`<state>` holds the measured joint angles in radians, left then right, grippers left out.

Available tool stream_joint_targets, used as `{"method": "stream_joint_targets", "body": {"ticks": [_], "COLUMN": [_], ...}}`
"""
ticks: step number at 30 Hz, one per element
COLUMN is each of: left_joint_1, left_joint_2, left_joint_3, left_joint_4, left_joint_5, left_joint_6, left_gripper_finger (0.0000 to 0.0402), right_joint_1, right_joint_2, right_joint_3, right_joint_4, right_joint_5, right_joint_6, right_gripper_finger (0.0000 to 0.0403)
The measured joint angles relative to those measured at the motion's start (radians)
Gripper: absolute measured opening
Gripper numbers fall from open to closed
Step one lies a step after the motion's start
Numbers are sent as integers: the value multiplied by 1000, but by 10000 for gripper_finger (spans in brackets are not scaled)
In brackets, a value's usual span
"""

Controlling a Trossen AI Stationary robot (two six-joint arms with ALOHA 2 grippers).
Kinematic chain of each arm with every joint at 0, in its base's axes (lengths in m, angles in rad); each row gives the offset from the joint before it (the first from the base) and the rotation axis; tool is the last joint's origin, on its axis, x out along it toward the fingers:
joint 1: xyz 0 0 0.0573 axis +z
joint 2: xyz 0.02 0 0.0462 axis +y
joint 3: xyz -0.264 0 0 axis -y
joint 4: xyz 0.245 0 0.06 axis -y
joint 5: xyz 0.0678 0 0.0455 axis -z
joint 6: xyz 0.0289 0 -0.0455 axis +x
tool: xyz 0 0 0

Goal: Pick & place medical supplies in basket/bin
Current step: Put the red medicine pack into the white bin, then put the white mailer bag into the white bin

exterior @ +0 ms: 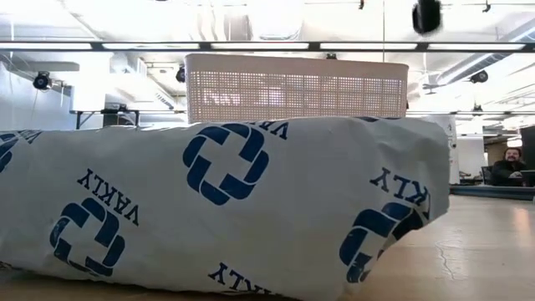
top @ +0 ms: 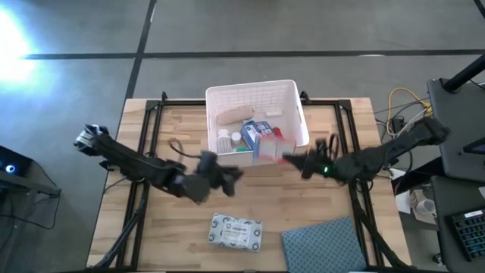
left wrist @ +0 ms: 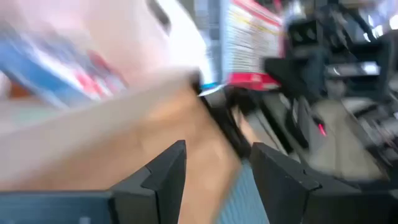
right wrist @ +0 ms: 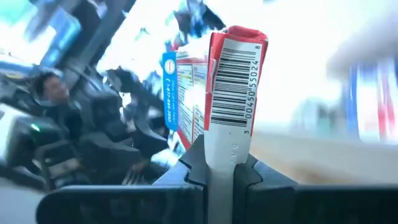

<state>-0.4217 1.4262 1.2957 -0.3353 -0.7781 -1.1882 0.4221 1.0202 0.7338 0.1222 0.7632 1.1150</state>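
Between the right gripper's fingers you have a red, white and blue medicine box, its thin white barcoded end pinched tight and the rest standing up past the fingertips. From above, that gripper sits just off the basket's near right corner, with the box close to the rim; you cannot tell whether it touches.

Inside the basket you already have white pill bottles and a blue-and-white box toward the near wall, and a pale item at the far left.

Your left gripper hovers over bare wood just in front of the basket's near left corner, its fingers spread with nothing between them.

Nearer the front edge, a pale grey-green flat packet lies on the wood, well apart from both grippers, and it fills most of the low view. A blue-grey cloth lies to its right, at the table's front right corner.

You have open tabletop between the two grippers and between them and the packet. Black frame rails run along both sides of the table, beside the arms.
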Motion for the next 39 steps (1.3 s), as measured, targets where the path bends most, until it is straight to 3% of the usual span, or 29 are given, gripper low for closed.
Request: {"method": "stream_joint_targets", "body": {"ticks": [4, 10, 15, 19, 22, 30, 39], "left_joint_1": [4, -8, -30, -49, -76, -131, -134], "left_joint_2": [-79, -122, -124, -124, -124, -124, -124], "left_joint_3": [0, 0, 0, -7, -27, -57, -84], "left_joint_4": [-65, -198, -308, -401, -435, -440, -462], "left_joint_5": [-74, -79, 18, 207, 275, 283, 282], "left_joint_6": [61, 70, 50, 21, -21, -108, -108], "left_gripper_finger": [162, 162, 162, 162, 162, 162, 162], "right_joint_1": [-145, -426, -496, -493, -481, -424, -308], "right_joint_2": [-30, 72, 217, 311, 363, 418, 416], "right_joint_3": [128, 380, 548, 659, 711, 763, 739], "right_joint_4": [-127, -721, -995, -1059, -1065, -1062, -1049], "right_joint_5": [-2, -224, -230, -212, -174, -134, -294], "right_joint_6": [-139, -196, -387, -493, -532, -642, -656], "right_gripper_finger": [13, 13, 44, 107, 158, 261, 285]}}
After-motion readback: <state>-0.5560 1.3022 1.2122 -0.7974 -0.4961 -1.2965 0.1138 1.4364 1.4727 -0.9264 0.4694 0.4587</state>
